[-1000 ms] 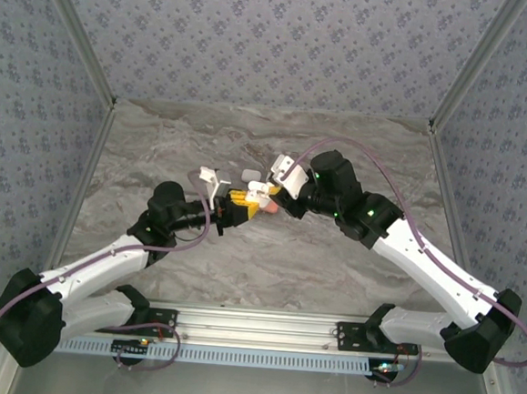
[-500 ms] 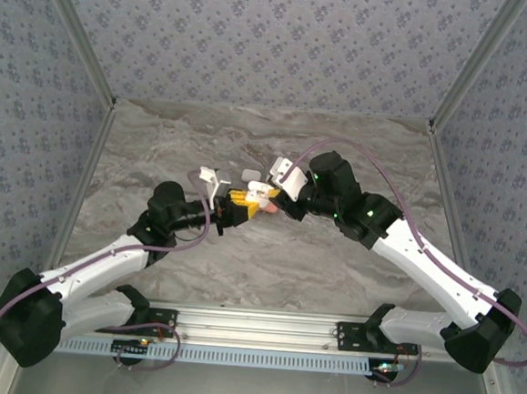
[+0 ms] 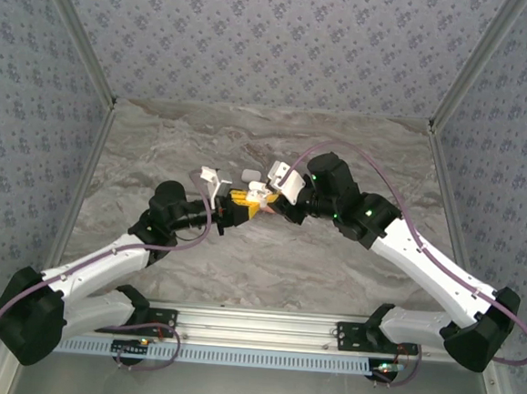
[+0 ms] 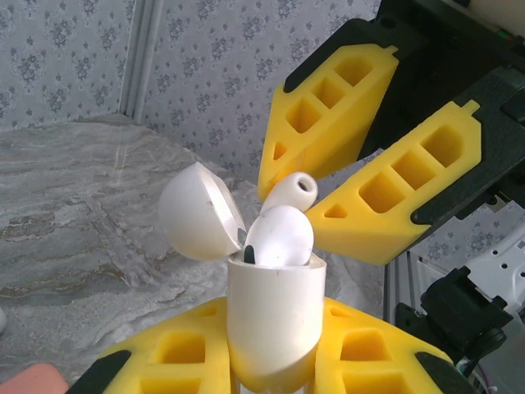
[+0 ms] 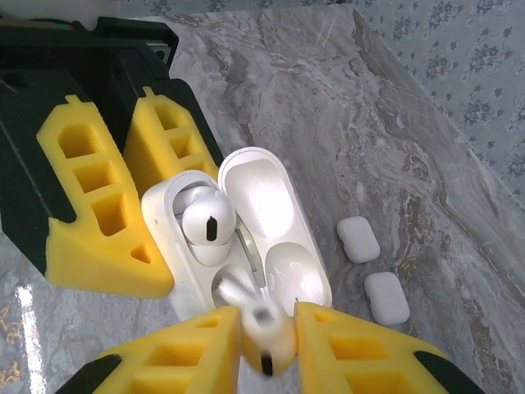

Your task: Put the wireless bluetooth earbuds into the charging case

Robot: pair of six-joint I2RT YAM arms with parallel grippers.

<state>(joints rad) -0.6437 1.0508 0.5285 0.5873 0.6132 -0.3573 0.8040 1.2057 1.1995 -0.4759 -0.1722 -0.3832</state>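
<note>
two-arm handoff above the middle of the desk (image 5: 328, 98): in the top view the left arm reaches in from 7 o'clock and the right arm from 4 o'clock, tips almost meeting. left tool (image 4: 275, 373) is clamped on the body of the charging case (image 5: 168, 250) and holds it off the desk with the mouth turned toward the other arm, likely so the sockets face the incoming bud and the case can't slide when pushed. lid (image 5: 262, 197) is flipped fully open to 3 o'clock of the body in the right wrist view, out of the insertion path. one white earbud, the seated earbud (image 5: 207, 223), is already in its socket, head sticking out. the empty socket (image 5: 234, 287) sits at 5 o'clock of it, right next to the second bud. right tool (image 5: 267, 349) pinches that held earbud (image 4: 293, 189) between its yellow pads, just above the case mouth. whether the stem tip has entered the socket i cannot tell, since the bud is blurred. judgement: second insertion in progress and the task is past halfway for this case. next move needs the stem lined up with the free socket, a short push, then release. risk: a tilted bud jams on the rim or knocks the seated one. two spare cases (image 5: 358, 240) lie closed on the desk at 3 to 4 o'clock, well apart from the work.
</note>
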